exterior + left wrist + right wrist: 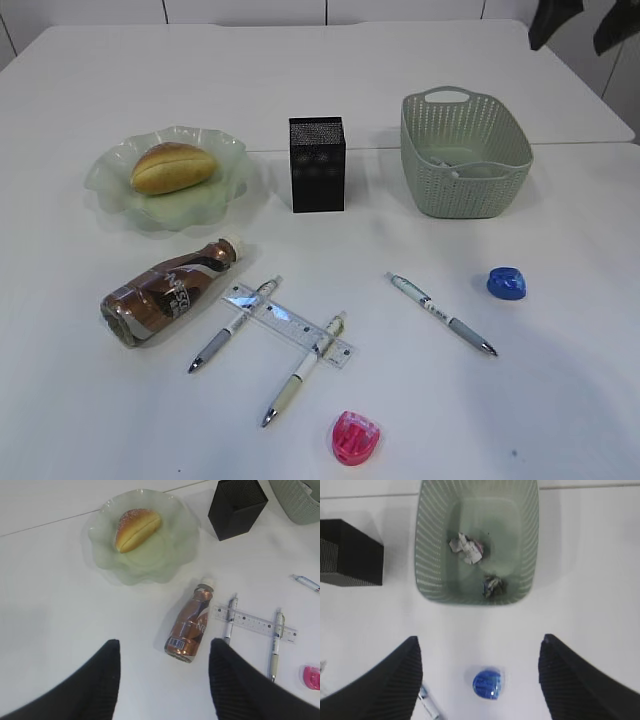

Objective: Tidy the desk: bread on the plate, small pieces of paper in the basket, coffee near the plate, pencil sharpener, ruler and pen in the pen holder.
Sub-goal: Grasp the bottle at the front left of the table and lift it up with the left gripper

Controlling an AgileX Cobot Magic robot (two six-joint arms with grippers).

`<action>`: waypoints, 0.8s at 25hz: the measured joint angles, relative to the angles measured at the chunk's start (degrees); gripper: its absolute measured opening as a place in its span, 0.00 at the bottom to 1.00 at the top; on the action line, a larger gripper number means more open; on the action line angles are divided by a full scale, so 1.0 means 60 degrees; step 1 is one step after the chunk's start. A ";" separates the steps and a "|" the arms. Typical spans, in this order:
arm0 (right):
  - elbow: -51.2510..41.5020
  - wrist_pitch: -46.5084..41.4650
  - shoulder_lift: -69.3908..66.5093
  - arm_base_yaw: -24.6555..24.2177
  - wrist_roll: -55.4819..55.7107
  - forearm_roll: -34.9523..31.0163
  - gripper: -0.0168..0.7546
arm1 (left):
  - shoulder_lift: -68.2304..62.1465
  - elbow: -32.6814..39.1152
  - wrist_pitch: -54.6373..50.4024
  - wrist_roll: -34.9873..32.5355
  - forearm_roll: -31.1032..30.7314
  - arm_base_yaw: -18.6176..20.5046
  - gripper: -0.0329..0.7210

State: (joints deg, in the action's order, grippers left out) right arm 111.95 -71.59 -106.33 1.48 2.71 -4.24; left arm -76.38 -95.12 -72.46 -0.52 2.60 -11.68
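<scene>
The bread [172, 167] lies on the green plate [112, 190]. A brown coffee bottle [170, 290] lies on its side in front of the plate. The clear ruler [290, 326] rests across two pens [235, 325] [303, 368], with a third pen [441, 313] to the right. A blue pencil sharpener [506, 283] and a pink one [355, 438] sit on the table. Paper pieces [466, 548] lie in the basket [465, 190]. My left gripper [164, 647] hangs open, high above the bottle [189, 627]. My right gripper [480, 640] hangs open over the blue sharpener [487, 683].
The black pen holder [317, 165] stands between plate and basket. A table seam runs behind them. Two dark shapes [560, 20] hang at the top right corner of the exterior view.
</scene>
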 joint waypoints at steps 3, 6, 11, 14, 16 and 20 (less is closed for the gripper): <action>-0.0638 0.0000 0.0476 0.0000 0.0000 0.0000 0.75 | -0.0015 0.0099 0.0000 -0.0077 0.0033 0.0000 0.57; -0.2751 0.0000 0.1987 0.0000 -0.0054 -0.0015 0.75 | -0.0041 0.0481 0.0000 -0.0140 0.0056 0.0000 0.57; -0.5098 0.0415 0.3695 0.0000 -0.0076 -0.0022 0.75 | -0.0182 0.1448 0.0018 -0.0460 0.0056 -0.0040 0.61; -0.6777 0.0637 0.4986 0.0000 -0.0076 -0.0238 0.75 | -0.0448 0.1784 0.0018 -0.0567 0.0035 -0.0314 0.63; -0.7242 0.0637 0.5360 0.0000 -0.0076 -0.0375 0.75 | -0.0710 0.1854 0.0035 -0.0637 -0.0121 -0.0598 0.63; -0.8467 0.0658 0.6575 0.0000 -0.0188 -0.0702 0.75 | -0.1464 0.1876 0.0076 -0.0657 -0.0631 -0.1257 0.69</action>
State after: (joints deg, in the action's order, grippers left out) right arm 61.15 -67.64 -66.88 1.48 1.58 -8.45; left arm -85.16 -83.86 -72.01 -4.46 -1.18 -19.22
